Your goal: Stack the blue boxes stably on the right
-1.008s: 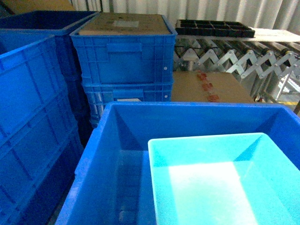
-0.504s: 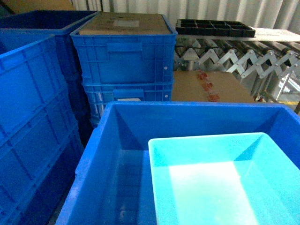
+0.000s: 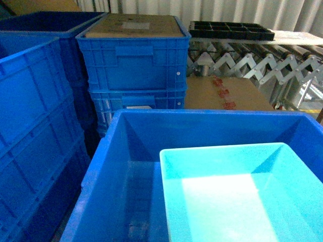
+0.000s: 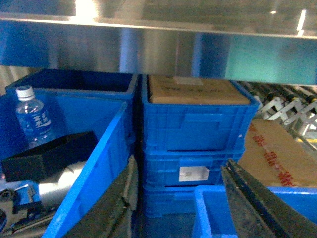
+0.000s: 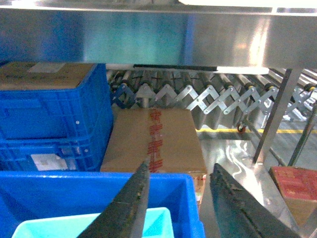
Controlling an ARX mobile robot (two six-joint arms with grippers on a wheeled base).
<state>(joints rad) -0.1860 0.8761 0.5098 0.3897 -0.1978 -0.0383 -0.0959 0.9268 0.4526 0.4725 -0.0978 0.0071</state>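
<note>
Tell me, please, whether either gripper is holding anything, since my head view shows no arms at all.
Observer: The right gripper is open and empty, its fingers apart over the dark blue crate.
Operator: And the left one?
Observer: The left gripper is open too, holding nothing.
Operator: Is anything in the crate on the left?
Observer: Yes, a water bottle and a black box sit inside it.
</note>
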